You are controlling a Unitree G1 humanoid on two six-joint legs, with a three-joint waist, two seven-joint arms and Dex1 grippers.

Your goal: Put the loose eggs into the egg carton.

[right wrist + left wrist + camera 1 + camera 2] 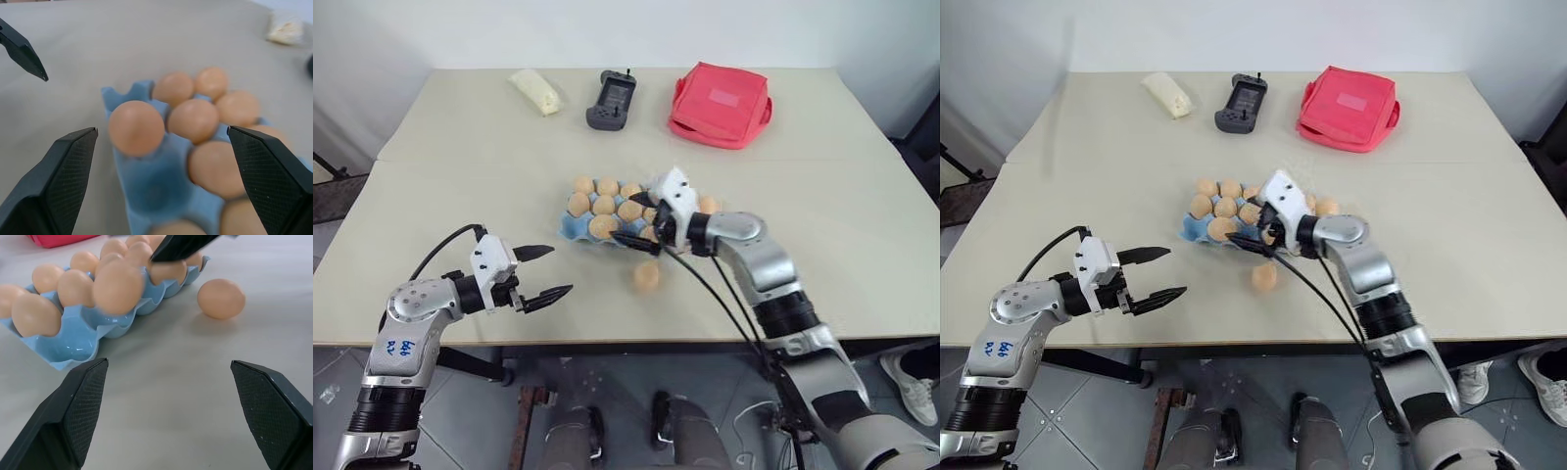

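Beside the egg carton (570, 226), one loose egg (646, 278); both end effectors, left (545, 273) and right (644, 220), spread apart.

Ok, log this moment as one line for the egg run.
right gripper: open over egg carton | left gripper: open, empty | loose egg: on table beside carton

table (460, 196) | egg carton (570, 227) | loose egg (646, 278) | red pouch (720, 104) | controller (611, 100)

The eggs (646, 277) are pale tan-orange and plain. The carton (572, 228) is light blue. The table (460, 186) is beige. The pouch (720, 105) is red with a lighter pink patch. The remote (611, 100) is dark grey. The packet (536, 90) is pale yellow.
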